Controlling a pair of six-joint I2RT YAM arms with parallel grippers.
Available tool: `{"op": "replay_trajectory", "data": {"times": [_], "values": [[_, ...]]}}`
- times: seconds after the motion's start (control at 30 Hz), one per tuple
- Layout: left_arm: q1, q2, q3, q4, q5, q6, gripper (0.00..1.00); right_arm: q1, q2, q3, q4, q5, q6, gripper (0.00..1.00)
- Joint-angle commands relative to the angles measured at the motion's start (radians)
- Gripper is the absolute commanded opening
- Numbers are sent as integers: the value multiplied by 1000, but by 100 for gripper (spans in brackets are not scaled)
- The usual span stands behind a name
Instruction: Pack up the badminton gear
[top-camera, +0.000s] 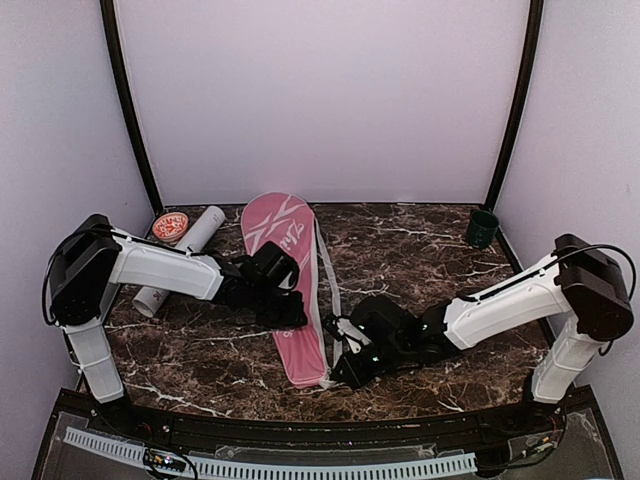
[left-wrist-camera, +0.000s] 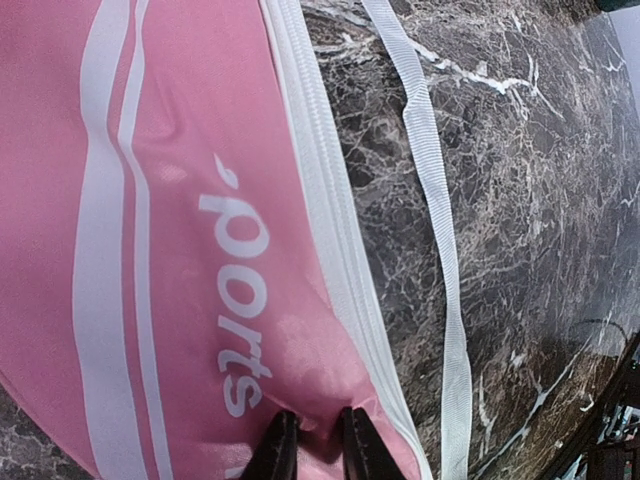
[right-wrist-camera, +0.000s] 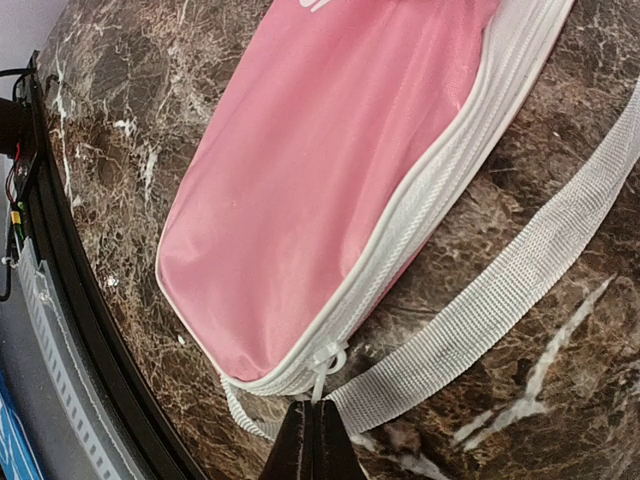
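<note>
Now on marble table (top-camera: 420, 250) between pale walls (top-camera: 320, 90), my left claw (left-wrist-camera: 318, 445) is pinching pink bag (left-wrist-camera: 180, 300), right claw (right-wrist-camera: 312, 435) zipper pull (right-wrist-camera: 326, 360).

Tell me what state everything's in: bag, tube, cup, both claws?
Bag: flat on the table, zip looks closed.
Tube: on its side.
Red cap: beside the tube, apparently off.
Cup: upright.
Left gripper: pinching a fold of the bag.
Right gripper: shut, at the zip pull.
</note>
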Motion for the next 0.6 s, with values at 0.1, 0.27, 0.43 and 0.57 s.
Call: {"op": "replay_trajectory", "data": {"times": [0.1,0.27,0.43,0.57], "values": [[53,161,-37,-62,-142,20,16,42,-23,-3,-16,-118,-26,0],[53,181,-14,-59,-134,21,16,83,-7,8,-12,-160,-44,0],[54,189,-15,-53,-131,21,16,105,-31,-1,-30,-174,-56,0],[57,193,-15,-50,-131,22,15,114,-57,-3,-51,-188,-82,0]]}}
